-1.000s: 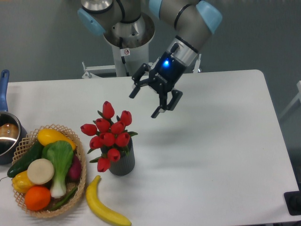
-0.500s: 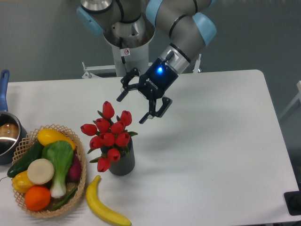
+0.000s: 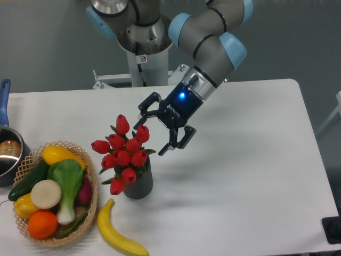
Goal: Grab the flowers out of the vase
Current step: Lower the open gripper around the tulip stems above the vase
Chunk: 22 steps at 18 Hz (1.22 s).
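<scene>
Gripper point(image 3: 154, 133) hung spread wide, holding nothing. Flowers point(image 3: 122, 151) stood just below and left of it, in the vase point(image 3: 139, 184) on the table point(image 3: 240, 160); its nearer finger almost met the top buds.

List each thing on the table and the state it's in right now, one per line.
gripper: open, beside the flowers, holding nothing
flowers: upright in the vase
vase: standing, holding the flowers
basket: full of produce
banana: lying loose by the vase
pot: at the left edge, partly cut off
</scene>
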### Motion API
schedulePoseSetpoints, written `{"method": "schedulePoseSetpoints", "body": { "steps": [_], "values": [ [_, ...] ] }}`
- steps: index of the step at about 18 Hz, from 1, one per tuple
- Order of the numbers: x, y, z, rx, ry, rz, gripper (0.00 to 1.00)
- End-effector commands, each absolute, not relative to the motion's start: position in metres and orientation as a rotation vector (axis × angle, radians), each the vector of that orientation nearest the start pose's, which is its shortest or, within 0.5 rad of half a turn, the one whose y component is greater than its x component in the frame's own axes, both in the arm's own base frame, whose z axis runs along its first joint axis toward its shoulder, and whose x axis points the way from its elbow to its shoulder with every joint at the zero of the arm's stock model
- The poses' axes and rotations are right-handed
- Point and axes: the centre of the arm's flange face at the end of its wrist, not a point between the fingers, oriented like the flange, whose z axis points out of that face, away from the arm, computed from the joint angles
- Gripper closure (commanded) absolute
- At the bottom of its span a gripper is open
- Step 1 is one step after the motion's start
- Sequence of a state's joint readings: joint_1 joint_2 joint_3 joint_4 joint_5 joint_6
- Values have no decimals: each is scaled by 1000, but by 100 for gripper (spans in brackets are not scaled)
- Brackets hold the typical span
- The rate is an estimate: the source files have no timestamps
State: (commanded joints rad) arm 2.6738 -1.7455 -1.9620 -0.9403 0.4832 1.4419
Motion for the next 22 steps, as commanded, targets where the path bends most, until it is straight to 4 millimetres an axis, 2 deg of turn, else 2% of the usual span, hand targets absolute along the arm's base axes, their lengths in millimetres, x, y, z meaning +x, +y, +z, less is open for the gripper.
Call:
{"method": "schedulePoseSetpoints", "body": {
  "steps": [3,5,14,22],
  "values": [
    [-353,435,329,-2027,409,-305,0],
    [-346,442,328,-2029,436,-304,0],
    [-338,451,319,-2033,461,-316,0],
    [-341,462,310,-2032,477,-329,0]
  ]
}}
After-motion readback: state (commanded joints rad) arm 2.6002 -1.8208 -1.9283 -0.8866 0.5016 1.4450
